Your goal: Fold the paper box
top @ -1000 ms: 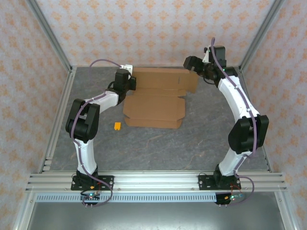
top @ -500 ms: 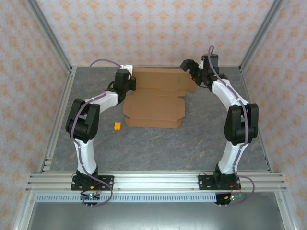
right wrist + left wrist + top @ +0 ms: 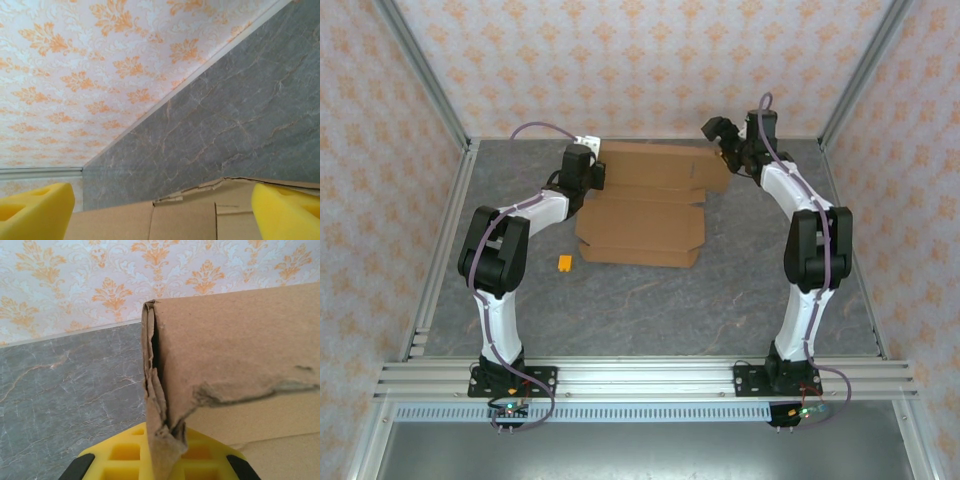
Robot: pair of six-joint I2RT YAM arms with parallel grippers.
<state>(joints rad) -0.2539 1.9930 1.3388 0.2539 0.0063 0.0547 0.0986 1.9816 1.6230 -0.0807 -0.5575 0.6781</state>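
While our left gripper (image 3: 590,172) pinches the crumpled edge of the paper box (image 3: 645,205) at the back of the table (image 3: 650,300) and our right gripper (image 3: 720,140) hangs wide open, we could rip it by pulling.

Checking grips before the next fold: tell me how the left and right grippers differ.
The left gripper is shut on the paper box; the right gripper stands open. The left is at the box's far-left corner, the right at its far-right. Both have yellow fingers.
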